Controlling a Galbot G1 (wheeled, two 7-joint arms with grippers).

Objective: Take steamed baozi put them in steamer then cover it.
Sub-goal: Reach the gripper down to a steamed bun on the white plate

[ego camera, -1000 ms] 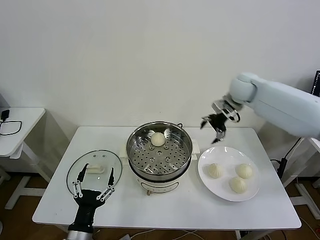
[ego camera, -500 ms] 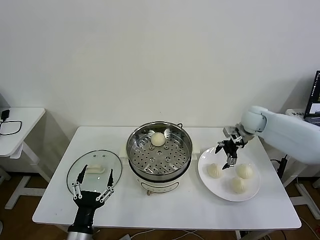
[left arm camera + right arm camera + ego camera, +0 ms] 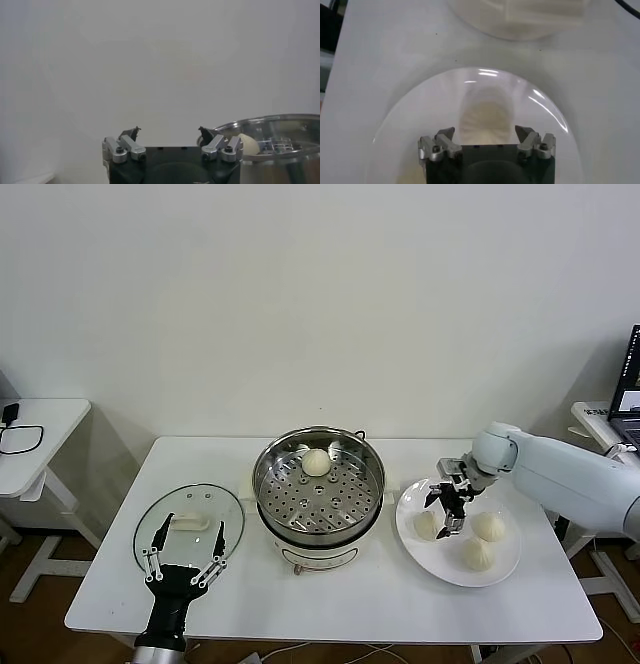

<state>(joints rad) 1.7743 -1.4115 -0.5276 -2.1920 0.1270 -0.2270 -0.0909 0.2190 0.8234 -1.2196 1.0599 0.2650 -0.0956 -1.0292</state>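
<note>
White table (image 3: 330, 599) against a plain white wall, a second small white table (image 3: 40, 424) off to the robot's left with a black cable on it.

Nearest: left gripper (image 3: 186, 559) parked at the table's front-left edge, fingers spread wide, gripping nothing. It sits just at the near edge of the lid (image 3: 190, 524), which lies flat on the table with its cream handle up, left of the steamer. In the left wrist view the left gripper (image 3: 169, 134) is open, with only the wall and the steamer (image 3: 272, 137) rim beyond it, one bun visible inside.

Centre: steamer (image 3: 318, 484) on its white base, uncovered. One bun (image 3: 316, 462) sits on the perforated tray, toward the far side.

Right of the steamer: white plate (image 3: 505, 569), just beside the base. Three buns on it: one at the left (image 3: 427, 525), one at the right (image 3: 489, 526), one nearer the front (image 3: 478, 553).

Right gripper (image 3: 446, 509) is down over the plate, fingers apart, straddling the left bun. Not closed on it; cannot tell whether the fingertips touch it. The right wrist view shows the right gripper (image 3: 485, 134) open, the bun (image 3: 487, 117) blurred between and just past the fingers, the plate (image 3: 395, 130) underneath, the steamer's white base (image 3: 520, 17) beyond.

Right arm reaches in from the right side. A screen edge (image 3: 630, 389) shows at the far right.
</note>
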